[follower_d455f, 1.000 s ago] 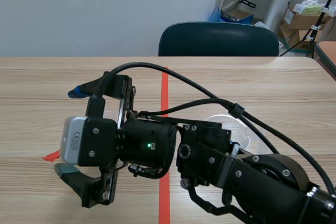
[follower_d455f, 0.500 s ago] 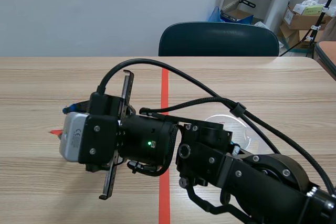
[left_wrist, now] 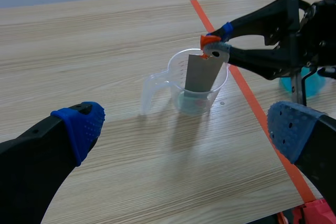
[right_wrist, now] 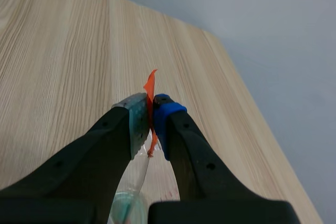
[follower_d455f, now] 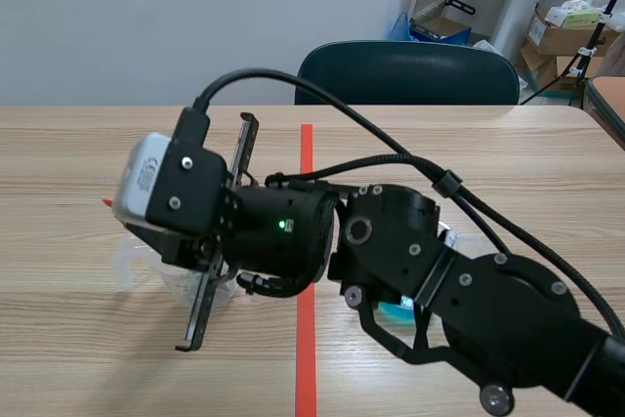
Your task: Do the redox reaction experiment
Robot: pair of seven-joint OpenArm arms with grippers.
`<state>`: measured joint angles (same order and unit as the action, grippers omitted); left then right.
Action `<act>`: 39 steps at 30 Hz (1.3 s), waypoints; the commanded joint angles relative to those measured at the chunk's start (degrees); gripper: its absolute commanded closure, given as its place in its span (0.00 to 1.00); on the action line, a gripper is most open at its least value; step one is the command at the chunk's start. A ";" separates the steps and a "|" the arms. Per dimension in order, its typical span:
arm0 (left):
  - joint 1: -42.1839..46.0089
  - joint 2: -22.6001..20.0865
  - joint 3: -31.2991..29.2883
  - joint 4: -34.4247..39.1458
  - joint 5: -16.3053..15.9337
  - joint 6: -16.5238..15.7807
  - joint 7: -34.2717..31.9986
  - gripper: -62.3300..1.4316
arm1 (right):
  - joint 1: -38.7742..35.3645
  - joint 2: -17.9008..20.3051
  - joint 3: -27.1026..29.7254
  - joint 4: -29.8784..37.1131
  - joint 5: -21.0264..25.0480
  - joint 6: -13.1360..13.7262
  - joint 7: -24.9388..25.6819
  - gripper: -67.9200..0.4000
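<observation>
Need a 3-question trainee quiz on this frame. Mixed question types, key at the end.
1. True or false: the lower end of the metal strip stands inside the clear measuring cup.
2. Which arm's jaws are shut on the strip? A) left B) right C) neither
3. Fill in: the tag at the strip's top end is ____ in colour.
Key: 1 true; 2 B, the right arm's jaws; 3 orange.
</observation>
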<state>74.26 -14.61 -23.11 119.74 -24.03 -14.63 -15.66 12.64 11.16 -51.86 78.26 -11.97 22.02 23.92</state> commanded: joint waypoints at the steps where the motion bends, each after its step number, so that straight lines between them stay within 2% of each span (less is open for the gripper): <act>1: -0.15 0.28 0.04 1.09 -0.17 -0.11 -0.87 0.00 | 1.18 0.09 1.40 4.13 2.67 0.63 -2.08 0.98; 7: -0.15 0.28 0.04 1.09 -0.17 -0.11 -0.87 0.00 | 1.20 0.07 4.61 13.25 10.25 4.87 -13.92 0.98; 14: -0.15 0.28 0.04 1.09 -0.17 -0.11 -0.87 0.00 | 3.45 0.07 6.10 21.81 20.06 5.09 -26.60 0.98; 20: -0.15 0.28 0.04 1.09 -0.17 -0.11 -0.85 0.00 | 7.04 -0.22 7.17 25.70 27.63 5.01 -34.80 0.98; 29: -0.15 0.28 0.04 1.09 -0.17 -0.11 -0.85 0.00 | 10.64 -0.22 8.85 27.45 33.07 4.81 -39.78 0.98; 39: -0.15 0.31 0.04 1.09 -0.17 -0.11 -0.83 0.00 | 11.50 -0.22 8.85 27.45 33.68 4.81 -41.20 0.98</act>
<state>74.26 -14.61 -23.11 119.74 -24.03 -14.63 -15.51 23.14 11.11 -43.55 104.71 21.26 27.07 -17.74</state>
